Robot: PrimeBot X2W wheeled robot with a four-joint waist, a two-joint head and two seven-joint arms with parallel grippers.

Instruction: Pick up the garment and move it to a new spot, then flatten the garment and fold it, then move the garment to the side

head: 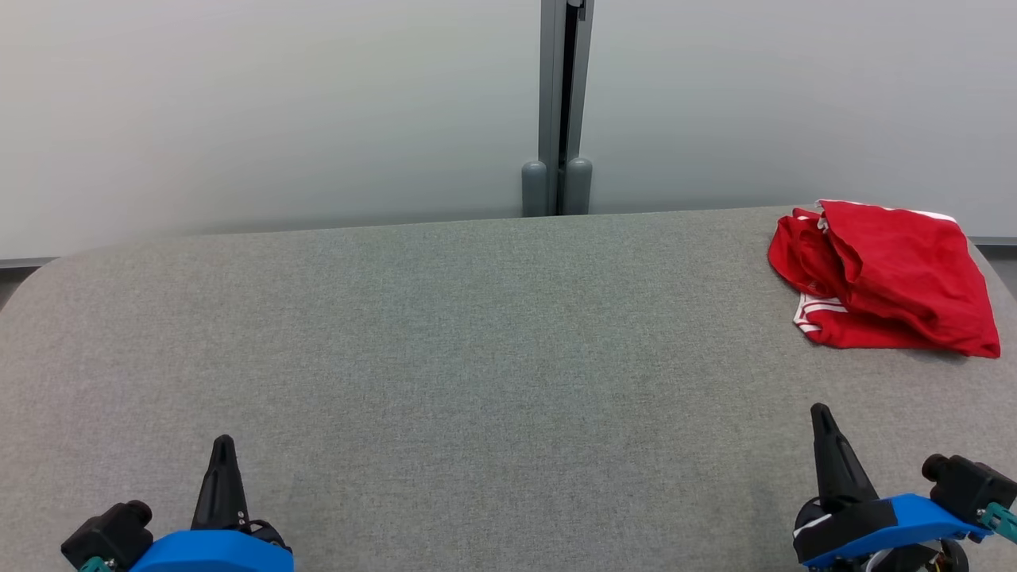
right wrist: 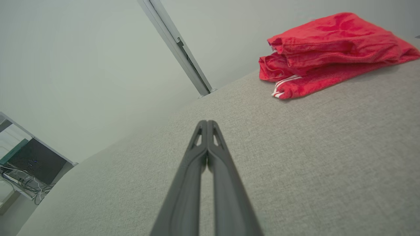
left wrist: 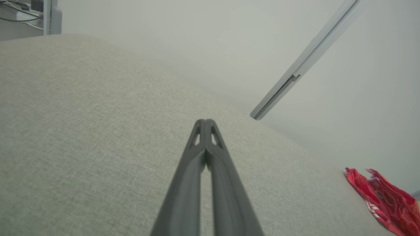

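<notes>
A red garment [head: 890,274] with white stripes lies loosely folded at the far right of the grey table [head: 477,342], close to its back edge. The right wrist view has the garment [right wrist: 328,54] at upper right, and the left wrist view catches the garment [left wrist: 387,200] at the lower right edge. My right gripper [head: 820,413] stands shut near the table's front right, well short of the garment, holding nothing. Near the front left, my left gripper [head: 223,442] is shut and empty too. In each wrist view the fingertips meet, at my left gripper [left wrist: 205,122] and my right gripper [right wrist: 207,123].
A pale wall runs behind the table, with a grey vertical post [head: 562,111] at its middle. The table's corners are rounded. A desk with cables [right wrist: 26,173] sits off the table's left end.
</notes>
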